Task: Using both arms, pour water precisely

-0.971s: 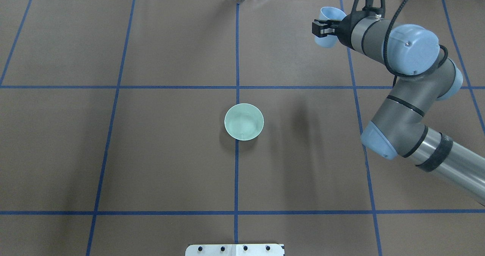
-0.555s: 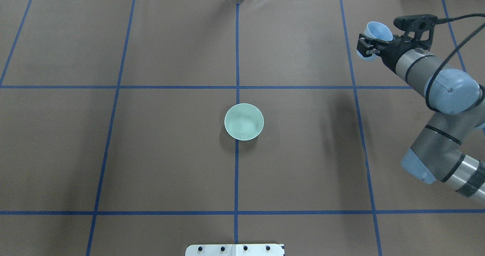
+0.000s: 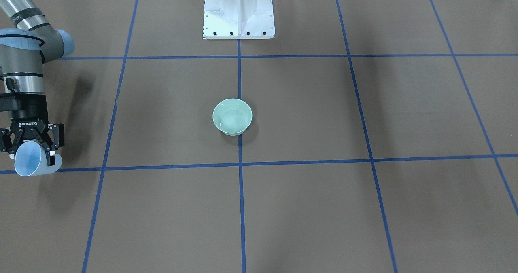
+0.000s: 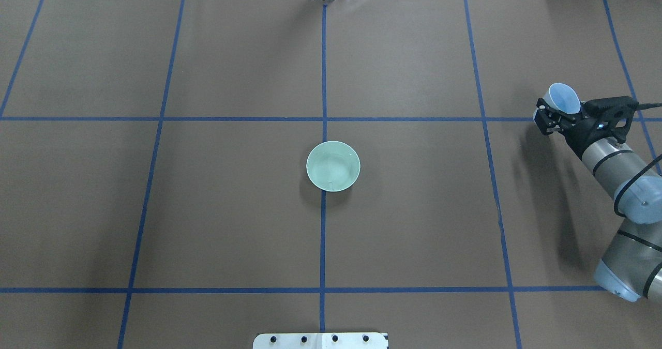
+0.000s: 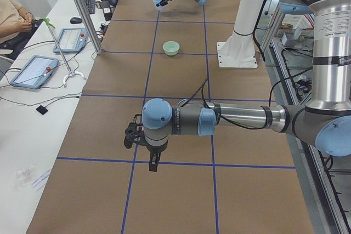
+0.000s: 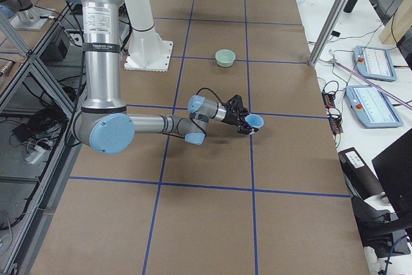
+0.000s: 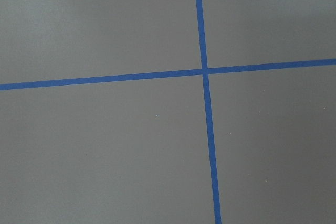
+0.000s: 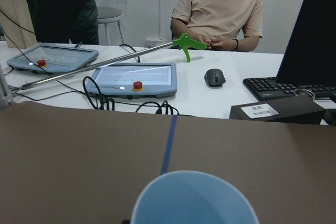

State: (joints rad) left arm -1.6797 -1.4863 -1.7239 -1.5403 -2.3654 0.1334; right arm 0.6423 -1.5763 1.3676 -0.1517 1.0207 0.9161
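A mint green bowl [image 4: 333,166] [image 3: 232,117] [image 5: 171,47] [image 6: 224,57] stands at the table's centre, and faint glints of water [image 3: 231,122] show inside it. My right gripper [image 4: 557,115] [image 3: 31,153] is shut on a light blue cup [image 4: 565,98] [image 3: 30,164] [image 6: 255,121] [image 8: 194,198], held low near the table's right edge, far from the bowl, its mouth tipped away from the robot. The cup's inside shows no water that I can make out. My left gripper [image 5: 153,164] shows only in the exterior left view, pointing down over bare table; I cannot tell whether it is open or shut.
The white pedestal [image 3: 238,10] [image 4: 320,340] stands at the robot's side of the table. Blue tape lines [image 7: 203,71] grid the brown surface. Beyond the far edge is a desk with tablets [image 8: 134,80], a keyboard and seated people [image 8: 218,3].
The right arm has swung from the far right corner back toward the robot and further right, carrying the blue cup. The bowl has not moved.
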